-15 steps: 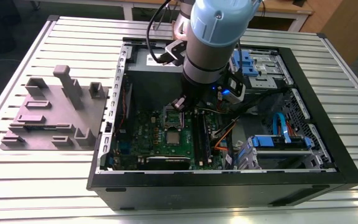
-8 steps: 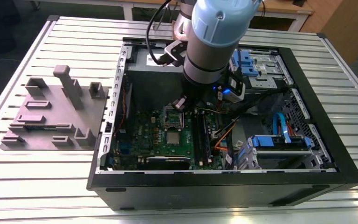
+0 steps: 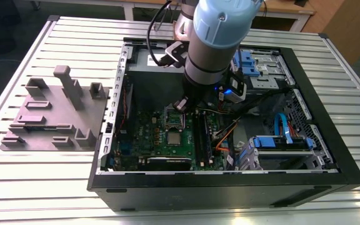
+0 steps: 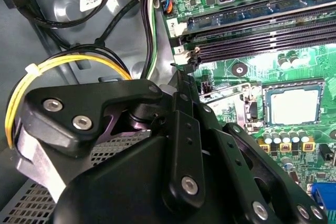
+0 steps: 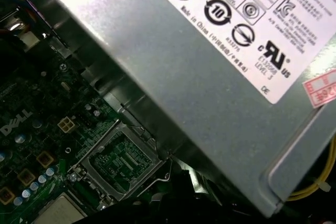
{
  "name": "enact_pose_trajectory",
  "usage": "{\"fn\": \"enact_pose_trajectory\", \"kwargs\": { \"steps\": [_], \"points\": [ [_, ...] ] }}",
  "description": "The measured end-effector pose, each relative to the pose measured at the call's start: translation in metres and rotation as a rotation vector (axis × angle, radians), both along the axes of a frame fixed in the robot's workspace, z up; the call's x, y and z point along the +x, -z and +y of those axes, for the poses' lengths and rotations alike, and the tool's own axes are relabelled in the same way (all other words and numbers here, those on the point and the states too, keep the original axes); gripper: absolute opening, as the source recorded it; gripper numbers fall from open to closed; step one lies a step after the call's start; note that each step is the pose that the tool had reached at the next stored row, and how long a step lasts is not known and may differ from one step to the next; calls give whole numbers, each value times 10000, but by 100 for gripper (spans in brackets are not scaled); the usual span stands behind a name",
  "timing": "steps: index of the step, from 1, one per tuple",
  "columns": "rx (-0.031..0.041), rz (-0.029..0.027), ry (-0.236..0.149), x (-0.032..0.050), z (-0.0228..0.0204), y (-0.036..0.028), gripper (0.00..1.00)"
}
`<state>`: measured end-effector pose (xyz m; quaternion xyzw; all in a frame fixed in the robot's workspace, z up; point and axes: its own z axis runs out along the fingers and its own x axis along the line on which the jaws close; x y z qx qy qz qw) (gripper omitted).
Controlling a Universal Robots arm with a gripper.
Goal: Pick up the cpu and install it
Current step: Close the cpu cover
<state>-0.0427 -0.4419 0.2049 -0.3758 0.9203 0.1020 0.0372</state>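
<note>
The cpu (image 3: 175,138) is seen lying flat on the motherboard (image 3: 144,136), in the open socket (image 3: 174,118). It is judged light, rigid, fragile, best gripped by opposite edges. The claw is shut.

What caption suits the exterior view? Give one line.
Robot arm reaching into an open computer case, above the motherboard's cpu.
</note>
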Motion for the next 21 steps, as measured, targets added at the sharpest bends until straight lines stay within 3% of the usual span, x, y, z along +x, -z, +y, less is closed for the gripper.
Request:
{"fn": "enact_pose_trajectory", "kwargs": {
  "steps": [11, 21],
  "points": [
    [-17, 1, -63, 0, 5, 50, 10],
    [-24, 0, -62, 13, 9, 50, 10]
  ]
}}
